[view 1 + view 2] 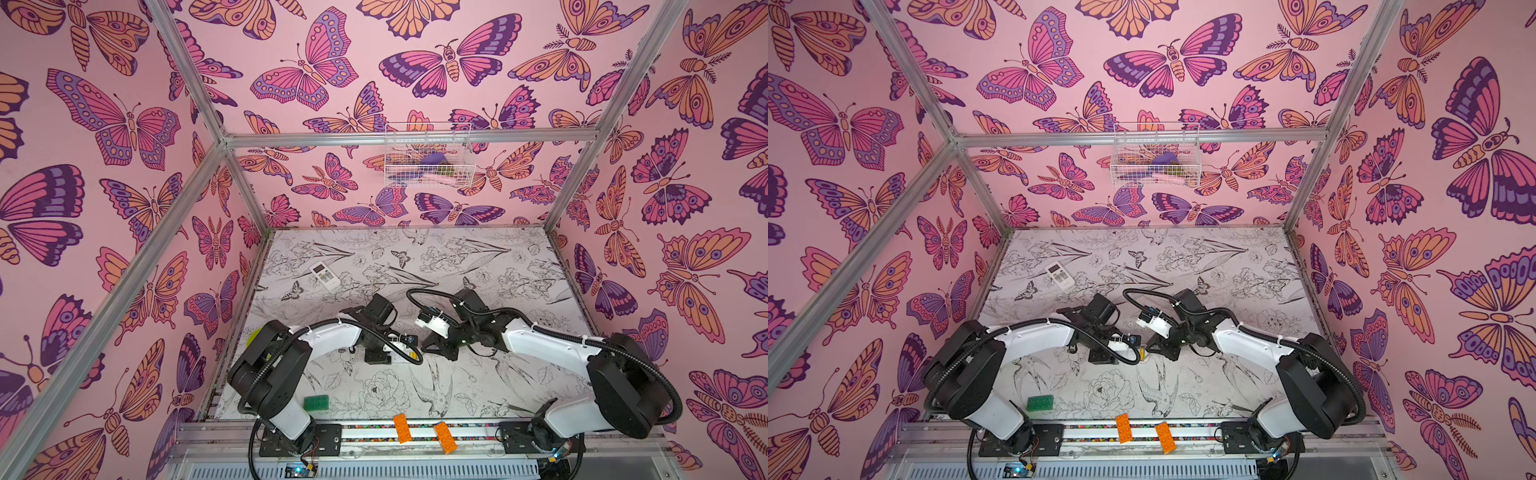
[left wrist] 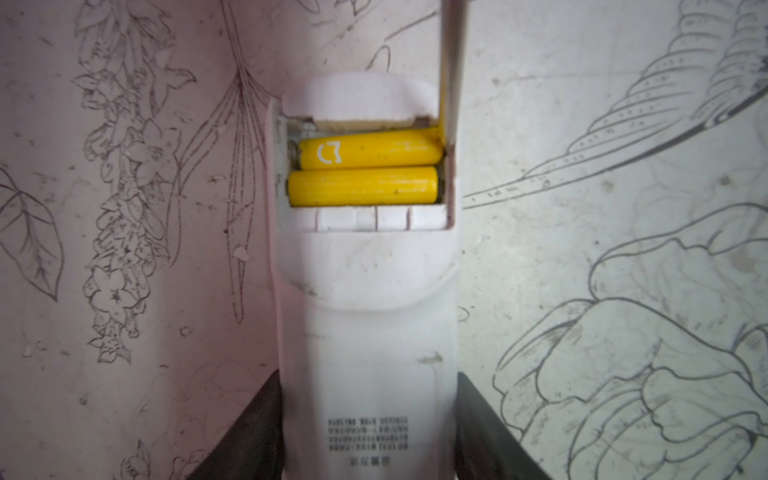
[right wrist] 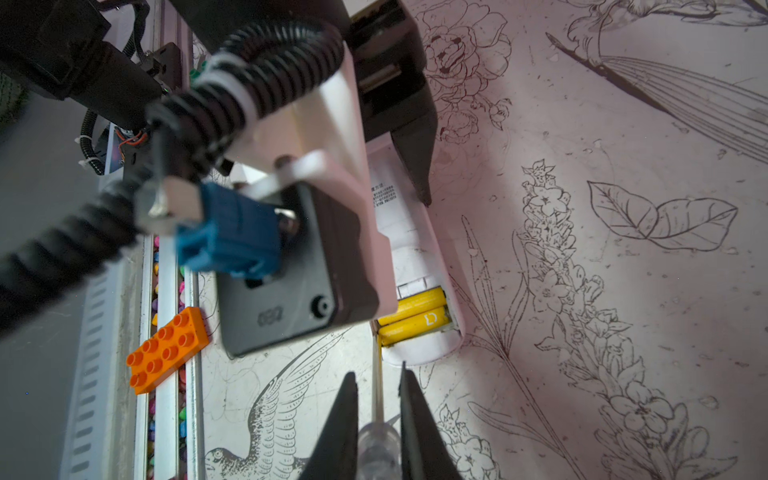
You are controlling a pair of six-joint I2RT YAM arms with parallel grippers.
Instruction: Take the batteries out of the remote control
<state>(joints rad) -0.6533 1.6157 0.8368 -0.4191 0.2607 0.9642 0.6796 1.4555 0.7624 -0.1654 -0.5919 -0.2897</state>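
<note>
My left claw [image 2: 366, 376] is spread partway and pinches the white remote [image 2: 365, 316] by its long edges, keeping it back-up on the table [image 2: 582, 124]. My right claw [image 3: 377, 374] is pressed together on the clear handle of the screwdriver [image 3: 378, 440]. Its thin shaft reaches a corner of the remote's open compartment. The two yellow batteries [image 2: 361, 187] lie there side by side, across the remote's width. The one with the white mark [image 2: 374, 153] sits slightly askew, with the screwdriver tip at its end. I judge them light, stiff, smooth and round, so they are likely to roll or skid once freed, and the end contacts probably grip them. The compartment walls leave no room for my fingers, so an end must be levered up first. After that the middle of the barrel is the place to pinch. My left wrist camera block [image 3: 291, 270] hangs over the remote and hides part of the compartment from the right wrist view. A second remote [image 1: 325, 274] lies well beyond the held remote. A green brick [image 1: 316, 402] and two orange bricks [image 1: 402, 428] sit well apart on its near side, none in the way.
</note>
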